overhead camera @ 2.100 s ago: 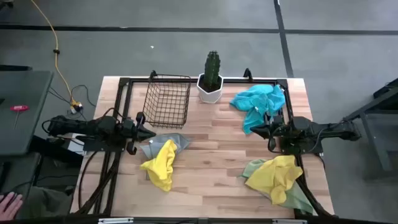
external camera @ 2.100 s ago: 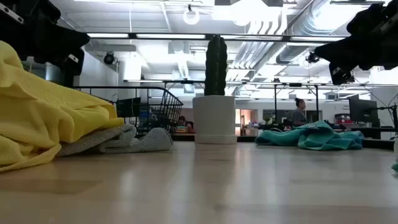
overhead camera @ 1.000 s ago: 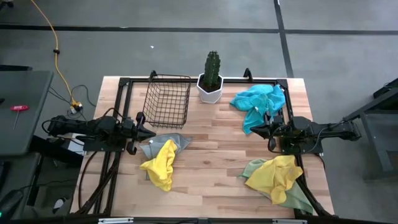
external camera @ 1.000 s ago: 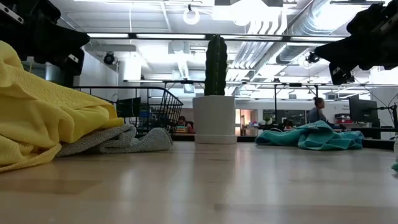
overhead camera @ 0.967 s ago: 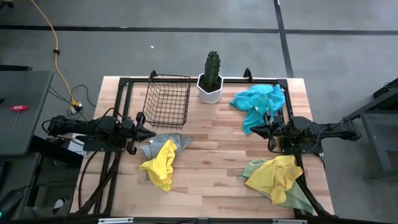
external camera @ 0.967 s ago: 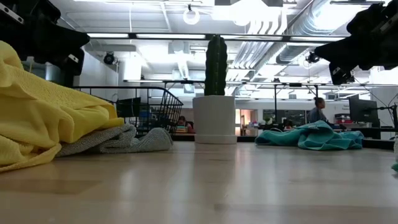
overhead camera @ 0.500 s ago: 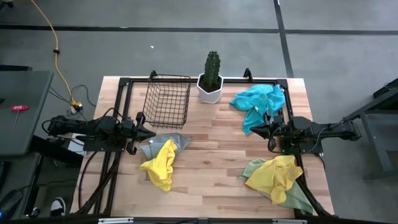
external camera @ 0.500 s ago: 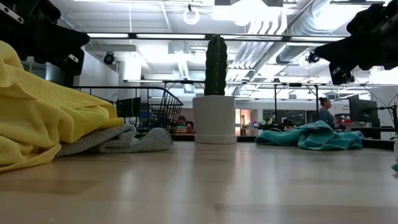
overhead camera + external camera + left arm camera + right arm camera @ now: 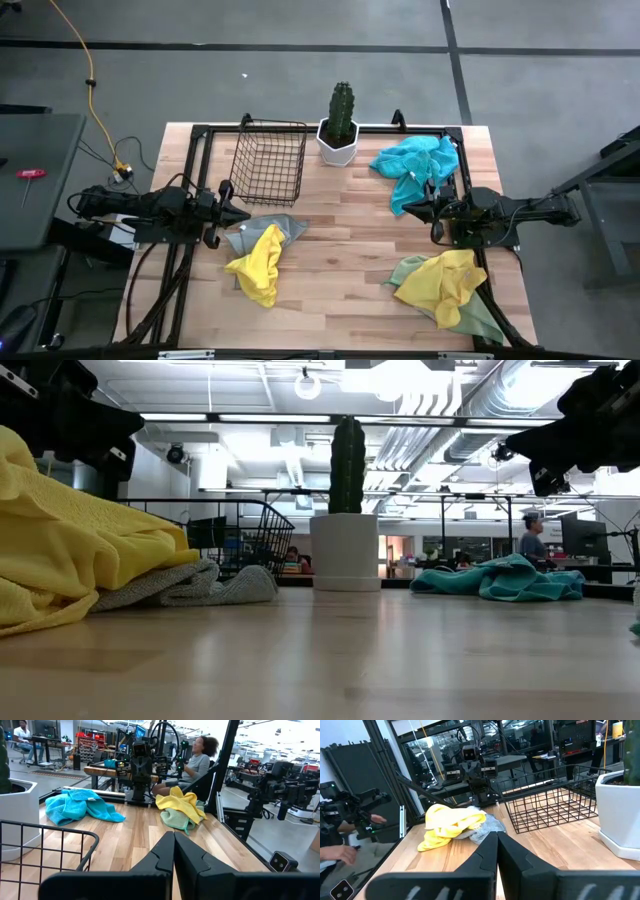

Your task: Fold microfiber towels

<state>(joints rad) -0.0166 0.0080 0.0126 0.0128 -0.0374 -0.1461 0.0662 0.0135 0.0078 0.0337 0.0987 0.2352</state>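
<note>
Three heaps of towels lie crumpled on the desk, none folded. A yellow towel sits near the left front, draped partly over a grey towel that pokes out behind it; in the low view this pair fills the left foreground. A turquoise towel is bunched at the back right, close to the frame rail. Another yellow towel rests at the right front on top of a pale green towel, whose corner shows beneath it towards the desk's front right edge.

The left tool hangs just beside the grey towel, at the desk's left side, its fingers pressed together and holding nothing; the left wrist view shows the two dark fingers meeting along a thin seam. The right tool sits at the right side, between the turquoise heap and the right yellow heap, likewise closed and empty, fingers shut flat against each other.

A wire basket stands at the back left, empty. Just right of it is a cactus in a white pot, at the back centre.

Beyond the desk, a seated person shows in the left wrist view, and a hand in the right wrist view.
</note>
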